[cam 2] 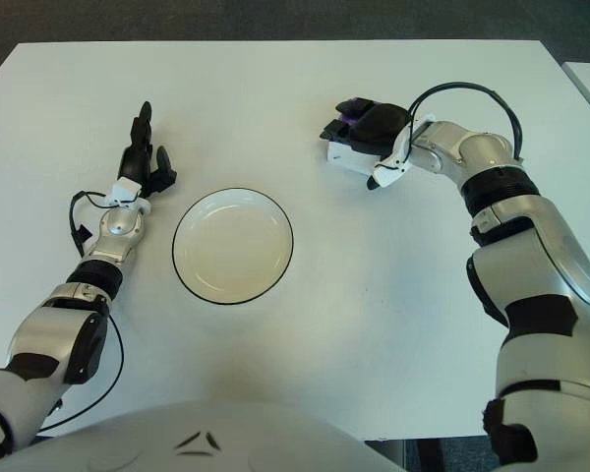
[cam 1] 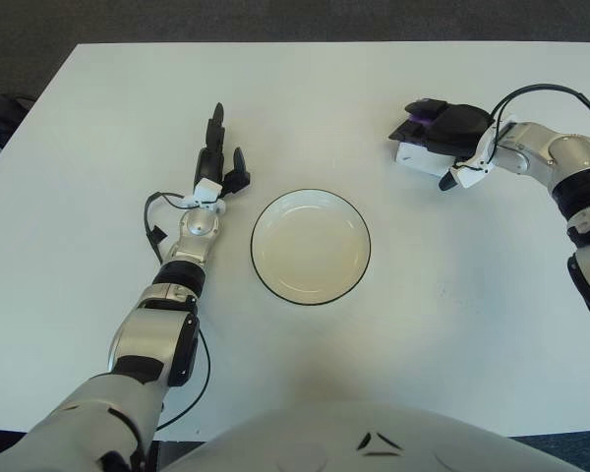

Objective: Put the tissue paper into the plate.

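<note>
The right hand (cam 1: 454, 133) curls over the tissue pack (cam 1: 422, 149), fingers wrapped around it. The plate (cam 1: 311, 246) sits well to its left. The loose top grip could let the pack slip during transfer. The left hand (cam 1: 216, 162) lies spread just left of the plate.

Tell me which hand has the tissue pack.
The right hand, curled over the tissue pack right of the plate; the left hand holds nothing.

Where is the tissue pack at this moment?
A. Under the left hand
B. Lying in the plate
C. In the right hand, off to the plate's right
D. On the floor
C: the right hand covers the tissue pack, apart from the empty plate.
</note>
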